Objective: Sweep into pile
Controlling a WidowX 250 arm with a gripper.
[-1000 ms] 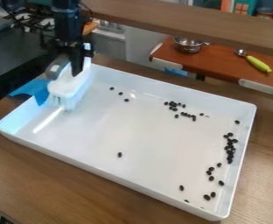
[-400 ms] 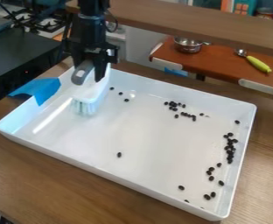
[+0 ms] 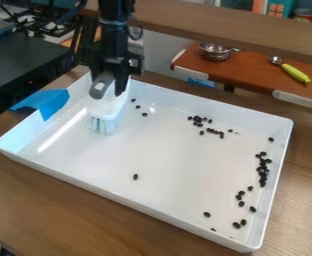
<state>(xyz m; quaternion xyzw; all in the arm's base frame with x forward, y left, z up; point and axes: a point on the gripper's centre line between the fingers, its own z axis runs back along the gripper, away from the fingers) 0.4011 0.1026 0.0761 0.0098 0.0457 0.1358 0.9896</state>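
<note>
The pincer (image 3: 110,90) is closed to a grip on the brush (image 3: 106,108), bristles down—presumably to sweep, while the tray's (image 3: 172,160) raised walls should contain strays. The dark beans (image 3: 262,170) lie scattered rightward of the pincer: three just beside the brush, one nearer, most well apart toward the far and right walls.
</note>
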